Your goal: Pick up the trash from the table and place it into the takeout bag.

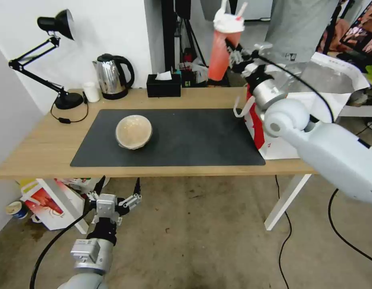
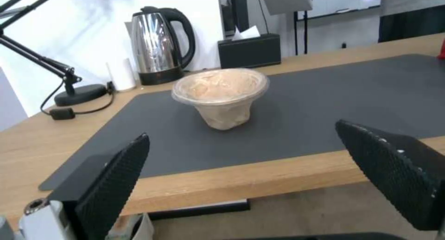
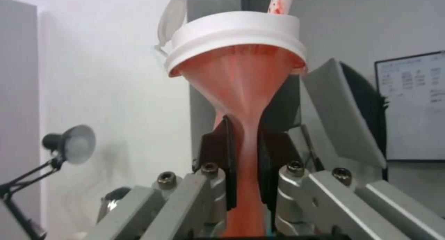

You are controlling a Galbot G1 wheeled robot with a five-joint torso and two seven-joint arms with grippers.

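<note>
The right gripper, clamped on the red drink cup held high at the far right, should carry it upright over the takeout bag before releasing, while the open left gripper waits in front of the table's near edge.

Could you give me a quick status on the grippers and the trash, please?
Right gripper shut on drink cup, held high beside takeout bag. Left gripper open, low before table. Tan bowl on mat. Nothing in the way.

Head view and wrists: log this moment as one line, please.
right gripper: shut on red drink cup, raised beside takeout bag | left gripper: open, in front of table edge | tan bowl: on mat
</note>
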